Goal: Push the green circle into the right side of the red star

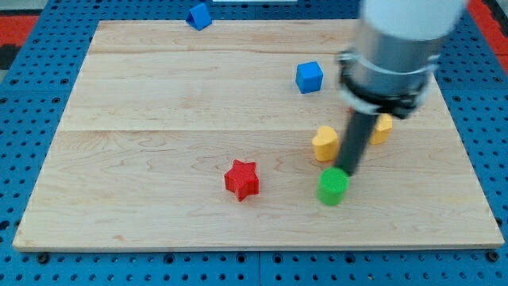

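**Tip at green circle, star to the view's left**

Pale wooden board [159, 79] on blue pegboard [32, 103]. No pincer fitted: bare dark rod, my tip [347, 172] touching green round block [332, 187] at its upper right. Red star-shaped block [241, 179] apart to the view's left, bare wood between. Yellow blocks [325, 143] [382, 127] just above; blue cube [309, 77] farther up; blue block [198, 16] at top edge.

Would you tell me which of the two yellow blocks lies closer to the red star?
The yellow block just left of my tip, above the green circle. The other yellow block sits right of the rod, partly hidden, farther from the red star.
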`<state>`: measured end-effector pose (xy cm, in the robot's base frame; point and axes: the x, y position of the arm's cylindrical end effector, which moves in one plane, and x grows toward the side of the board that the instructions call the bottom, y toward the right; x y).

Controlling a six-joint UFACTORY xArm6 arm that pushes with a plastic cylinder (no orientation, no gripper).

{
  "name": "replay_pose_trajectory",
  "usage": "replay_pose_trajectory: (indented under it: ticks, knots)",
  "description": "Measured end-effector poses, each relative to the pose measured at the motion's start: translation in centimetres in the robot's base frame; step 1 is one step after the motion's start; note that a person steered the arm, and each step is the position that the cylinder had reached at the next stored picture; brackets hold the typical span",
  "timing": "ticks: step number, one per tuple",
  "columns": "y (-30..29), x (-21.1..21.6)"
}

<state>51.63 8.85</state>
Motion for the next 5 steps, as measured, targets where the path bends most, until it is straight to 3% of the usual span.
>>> replay_pose_trajectory:
  ticks: [1, 2, 3, 4, 5]
  knots:
    - [-1.1, 0.1]
    - [4.9, 0.2]
    - [8.3, 3.1]
    - [2.5, 7.3]
    - [-1.0, 5.6]
